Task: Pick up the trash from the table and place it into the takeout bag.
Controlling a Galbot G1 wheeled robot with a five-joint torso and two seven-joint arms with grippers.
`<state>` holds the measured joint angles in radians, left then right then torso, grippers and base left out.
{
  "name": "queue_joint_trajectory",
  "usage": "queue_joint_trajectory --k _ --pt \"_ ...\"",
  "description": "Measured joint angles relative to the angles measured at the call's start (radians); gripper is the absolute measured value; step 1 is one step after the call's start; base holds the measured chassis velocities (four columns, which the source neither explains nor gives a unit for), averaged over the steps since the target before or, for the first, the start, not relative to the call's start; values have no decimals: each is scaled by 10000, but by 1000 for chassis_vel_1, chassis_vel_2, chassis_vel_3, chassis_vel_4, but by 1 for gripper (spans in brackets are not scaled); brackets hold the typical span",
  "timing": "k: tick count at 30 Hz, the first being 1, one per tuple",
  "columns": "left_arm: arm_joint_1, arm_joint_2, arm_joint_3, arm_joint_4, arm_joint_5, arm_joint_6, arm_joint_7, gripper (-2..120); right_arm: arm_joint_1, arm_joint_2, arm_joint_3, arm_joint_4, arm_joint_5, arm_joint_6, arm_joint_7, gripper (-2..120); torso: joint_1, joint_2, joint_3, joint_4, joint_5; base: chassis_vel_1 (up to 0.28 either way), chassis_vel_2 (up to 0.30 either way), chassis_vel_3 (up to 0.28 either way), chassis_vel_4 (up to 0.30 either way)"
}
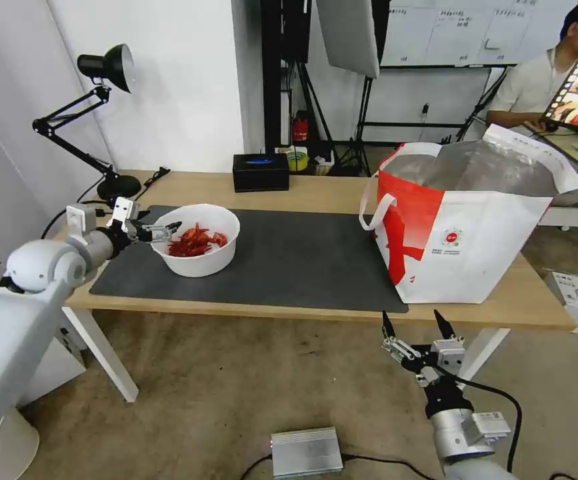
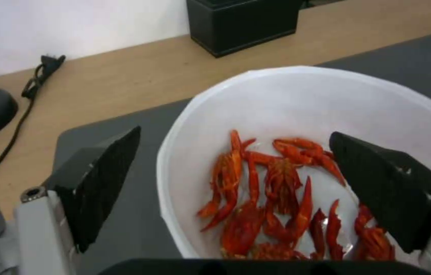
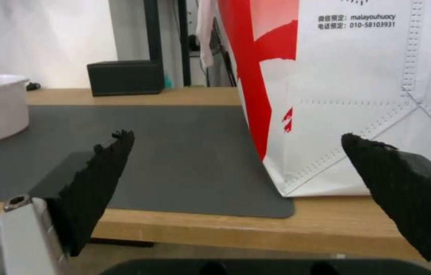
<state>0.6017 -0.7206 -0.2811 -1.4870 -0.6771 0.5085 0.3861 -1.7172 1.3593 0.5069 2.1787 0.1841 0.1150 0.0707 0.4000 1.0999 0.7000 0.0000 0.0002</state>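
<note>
One bowl (image 1: 199, 250) of red shells and one bag (image 1: 462, 230) stand on the desk (image 1: 315, 193). Left gripper (image 1: 166, 232): fingers spread astride the bowl rim. Right gripper (image 1: 417, 325): fingers spread, below the desk edge.

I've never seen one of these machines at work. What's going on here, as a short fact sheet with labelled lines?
Left gripper: open, straddling the near rim of the white bowl, one finger outside and one over the red shells
Right gripper: open, idle below the table's front edge, facing the takeout bag
Bowl: on the dark grey mat, at its left end
Takeout bag: upright on the table's right end, mouth open, foil lining showing
Black tissue box: at the table's back edge
</note>
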Motion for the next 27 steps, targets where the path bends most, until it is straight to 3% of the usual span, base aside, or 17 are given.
queue_joint_trajectory --k 8,11,13,14,17,20,27 --pt "-593 549 522 228 -701 372 151 100 0 0 0 0 0 0 0 100 0 0 0 0 -2 0 0 0 0" --pt "-548 705 646 239 -1199 494 -321 100 0 0 0 0 0 0 0 100 0 0 0 0 -2 0 0 0 0" --pt "-386 811 761 146 -1865 648 -1058 100 0 0 0 0 0 0 0 100 0 0 0 2 -4 0 0 0 0" --pt "-386 811 761 146 -1865 648 -1058 100 0 0 0 0 0 0 0 100 0 0 0 2 -4 0 0 0 0" --pt "-258 809 884 -122 -3377 878 -2308 100 0 0 0 0 0 0 0 100 0 0 0 0 -3 0 0 0 0" --pt "-243 749 927 -211 -3925 976 -2822 100 0 0 0 0 0 0 0 100 0 1 0 0 -1 0 0 0 0" --pt "-523 630 1228 -140 -4219 1044 -3101 100 0 0 0 0 0 0 0 100 -1 0 0 0 -1 0 0 0 0"
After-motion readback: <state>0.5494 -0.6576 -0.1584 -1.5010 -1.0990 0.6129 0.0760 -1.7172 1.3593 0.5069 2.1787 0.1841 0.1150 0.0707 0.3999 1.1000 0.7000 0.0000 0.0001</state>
